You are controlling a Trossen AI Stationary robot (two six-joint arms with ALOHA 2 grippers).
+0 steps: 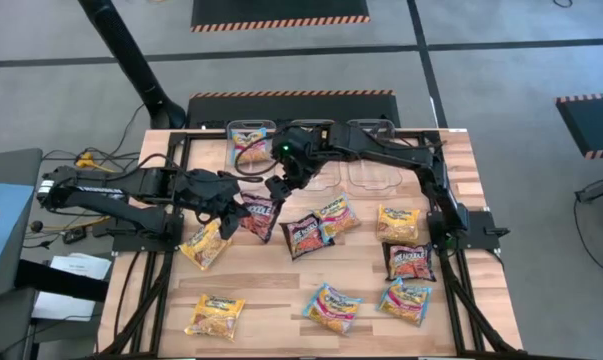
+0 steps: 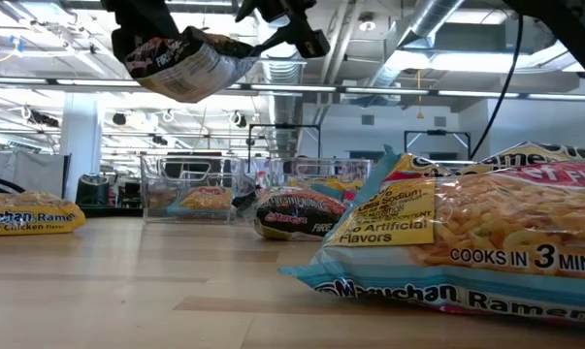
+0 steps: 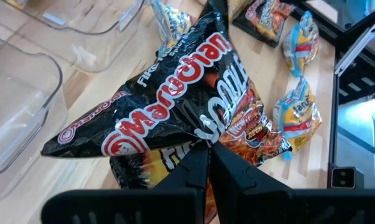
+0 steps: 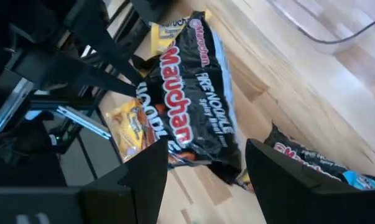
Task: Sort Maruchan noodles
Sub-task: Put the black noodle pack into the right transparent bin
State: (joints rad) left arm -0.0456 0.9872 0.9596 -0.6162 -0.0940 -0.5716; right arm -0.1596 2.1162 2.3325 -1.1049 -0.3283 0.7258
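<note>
A dark maroon-black Maruchan packet [image 1: 260,216] is up in the air over the table's middle left and shows high in the low view [image 2: 187,60]. My left gripper [image 3: 207,144] is shut on it, reaching in from the table's left [image 1: 237,203]. My right gripper [image 4: 203,152] is open and reaches in from the far right [image 1: 279,187]. Its fingers stand on either side of the packet's other end [image 4: 209,152]; whether they touch it I cannot tell. Other yellow-orange [image 1: 206,243], maroon [image 1: 303,235] and blue-pink [image 1: 333,306] packets lie flat on the table. My left gripper pinches the maroon-black packet between its two fingertips at a creased edge near the packet's middle [image 3: 203,129]. The fingers come slanting down from the table's left. The packet is lifted clear of the table and tilted, and its foil is crumpled around the pinch.
Three clear plastic bins stand along the far edge [image 1: 311,135]; the left one holds a blue-pink packet [image 1: 249,141]. More packets lie at the right [image 1: 396,222], [image 1: 409,262], [image 1: 406,300] and near left [image 1: 216,316]. Black frame rails run along both table sides [image 1: 451,280].
</note>
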